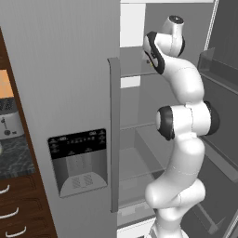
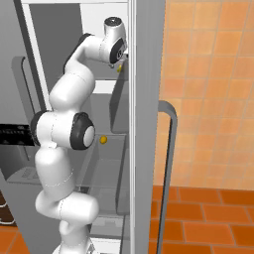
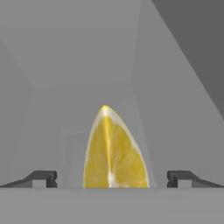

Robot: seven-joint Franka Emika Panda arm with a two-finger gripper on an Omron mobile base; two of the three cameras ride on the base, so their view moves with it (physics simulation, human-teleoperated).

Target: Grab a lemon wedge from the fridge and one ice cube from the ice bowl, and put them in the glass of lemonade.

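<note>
I have the arm reaching up into the open fridge (image 1: 69, 93), its hand at an upper shelf (image 1: 139, 74) level. From the hand camera, the end effector (image 3: 112, 178) is spread wide, its two dark fingertips (image 3: 41, 178) well apart on either side of the lemon wedge (image 3: 114, 151), not touching it. The wedge stands upright between them with its point up, showing its cut yellow face and pale rind edge, against the grey inner walls of the fridge.

In the right base view I see a small yellow spot just below the hand, which I take to be the lemon wedge (image 2: 119, 68), near the edge of the open door (image 2: 146, 124). A small round orange-yellow item (image 2: 103, 140) sits lower down inside the fridge; I cannot tell what it is.

In the left base view the closed door with the black dispenser panel (image 1: 79, 160) and long vertical handle (image 1: 114, 135) is to the left of the arm. Further left, I see a dark stone table (image 1: 16, 158) with a toaster (image 1: 9, 123) on it, above wooden drawers (image 1: 18, 209).
</note>
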